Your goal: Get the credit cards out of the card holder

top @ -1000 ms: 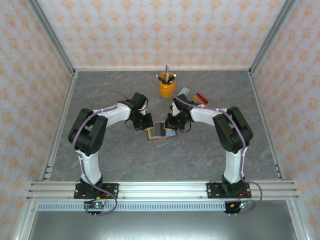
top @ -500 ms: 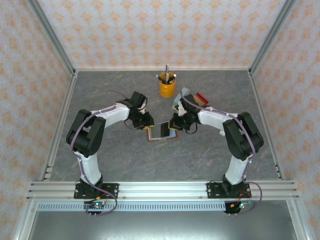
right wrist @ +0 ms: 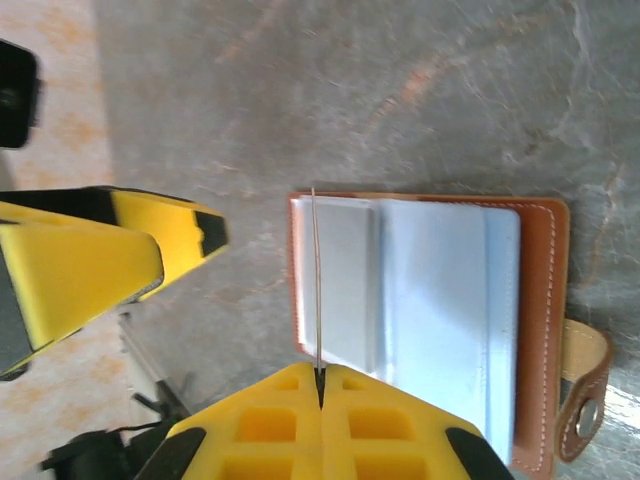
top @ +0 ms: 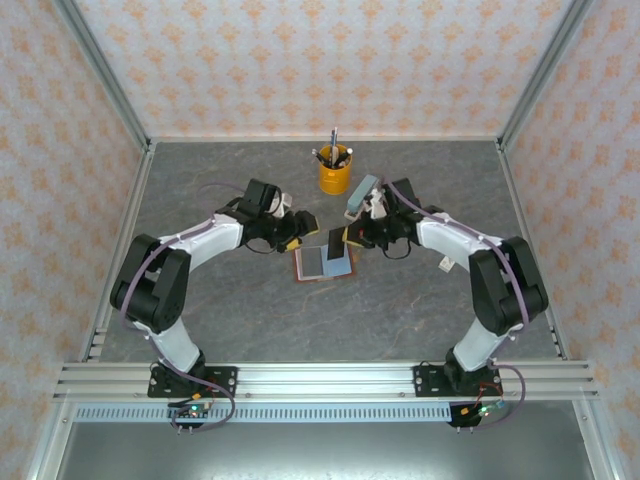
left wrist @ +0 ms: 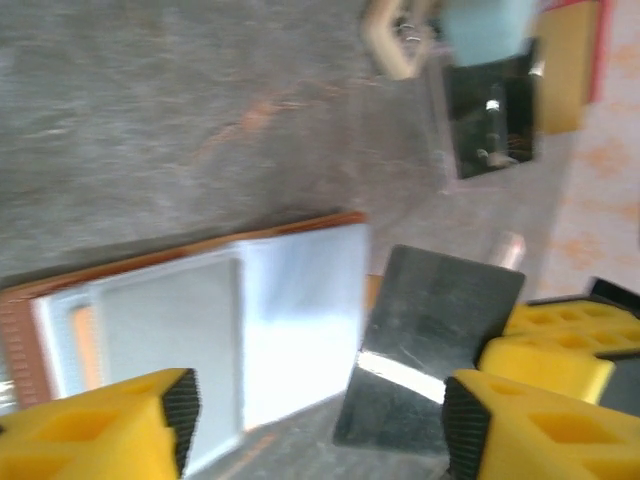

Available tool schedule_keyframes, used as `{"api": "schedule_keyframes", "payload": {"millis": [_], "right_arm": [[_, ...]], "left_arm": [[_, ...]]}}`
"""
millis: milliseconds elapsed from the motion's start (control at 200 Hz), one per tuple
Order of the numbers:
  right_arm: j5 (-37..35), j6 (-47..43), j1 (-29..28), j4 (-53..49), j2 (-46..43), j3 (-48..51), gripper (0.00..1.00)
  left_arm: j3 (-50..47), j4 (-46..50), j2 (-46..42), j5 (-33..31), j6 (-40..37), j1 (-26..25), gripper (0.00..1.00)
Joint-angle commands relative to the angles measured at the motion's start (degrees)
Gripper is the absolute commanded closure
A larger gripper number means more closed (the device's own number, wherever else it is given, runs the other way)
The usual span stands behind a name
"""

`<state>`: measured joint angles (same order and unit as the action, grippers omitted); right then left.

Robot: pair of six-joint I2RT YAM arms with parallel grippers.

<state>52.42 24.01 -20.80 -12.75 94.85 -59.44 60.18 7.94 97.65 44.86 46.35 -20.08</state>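
The card holder [top: 322,264] lies open on the table, reddish-brown outside and pale grey-blue inside [right wrist: 430,310], with its snap tab [right wrist: 585,395] sticking out. My right gripper [right wrist: 320,372] is shut on a dark credit card [left wrist: 430,345], held upright over the holder's edge [top: 335,243] and seen edge-on [right wrist: 316,270] in the right wrist view. My left gripper [left wrist: 315,425] stands open just above and beside the holder [left wrist: 200,325], nothing between its fingers. In the top view it [top: 300,228] is left of the card and the right gripper [top: 350,238] is right of it.
A yellow cup of pens [top: 335,170] stands behind the grippers. A pale blue oblong block [top: 362,194] lies by the right arm, with flat yellow and red pieces [left wrist: 565,65] next to it. The frame walls are far off.
The right gripper has drawn the dark card out of the holder and lifted it to the right. The left gripper has opened and moved up. The holder now lies flat and open.
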Motion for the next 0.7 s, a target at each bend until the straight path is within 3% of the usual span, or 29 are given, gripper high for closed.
{"api": "schedule_keyframes", "payload": {"millis": [0, 285, 696], "right_arm": [[8.8, 3.3, 1.6, 7.2, -3.4, 0.6, 1.0], [17.1, 13.2, 3.5, 18.7, -5.5, 0.6, 1.0], [17.8, 19.5, 3.9, 24.4, -5.5, 1.0, 1.0]], "left_arm": [[-0.1, -9.3, -2.0, 7.6, 5.8, 0.3, 0.26], [0.1, -22.4, -1.8, 15.7, 14.8, 0.1, 0.26], [-0.5, -33.3, -2.6, 16.5, 21.3, 0.0, 0.86]]}}
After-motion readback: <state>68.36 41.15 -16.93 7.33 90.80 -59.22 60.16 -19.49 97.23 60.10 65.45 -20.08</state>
